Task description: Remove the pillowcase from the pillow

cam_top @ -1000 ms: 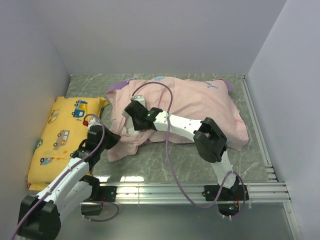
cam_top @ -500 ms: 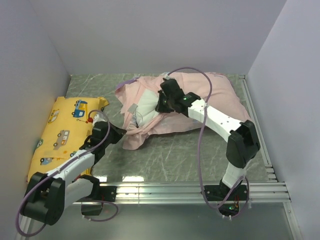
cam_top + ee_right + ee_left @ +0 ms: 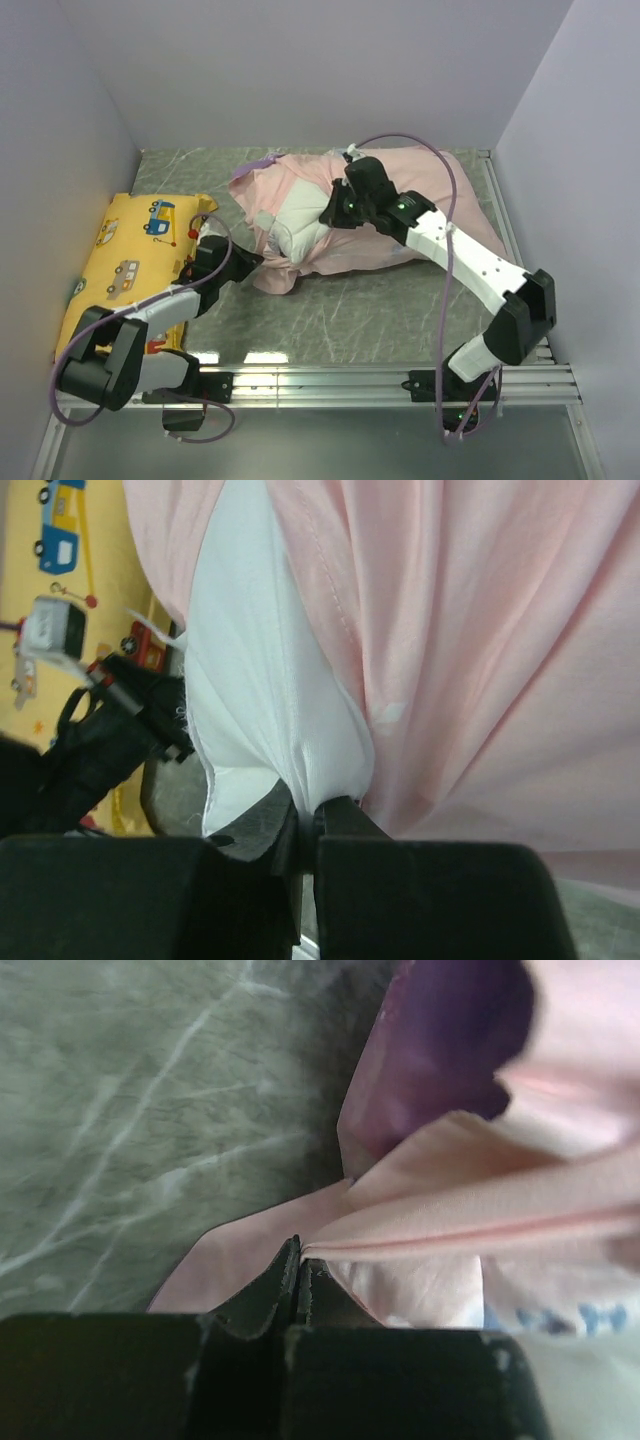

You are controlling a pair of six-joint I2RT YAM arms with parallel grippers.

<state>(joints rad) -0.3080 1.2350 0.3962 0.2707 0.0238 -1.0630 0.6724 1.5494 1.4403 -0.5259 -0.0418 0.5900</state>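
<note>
Pillowcase (image 3: 360,255) lies mid-surface (image 3: 340,320), pale pink reverse up, bunched over the R part of the white pillow (image 3: 295,220). Pillow's L end is bare at the case's open mouth. L gripper (image 3: 298,1258): jaws closed, pinching the case's near-L corner, low by the surface, fabric taut from the tips. R gripper (image 3: 305,812): jaws closed on a fold of white pillow cloth just inside the mouth, pink hem draped beside it. Purple printed side shows at far-L edge. Yellow vehicle-print pillow (image 3: 120,270) sits L, beside the L arm, apart from the case.
</note>
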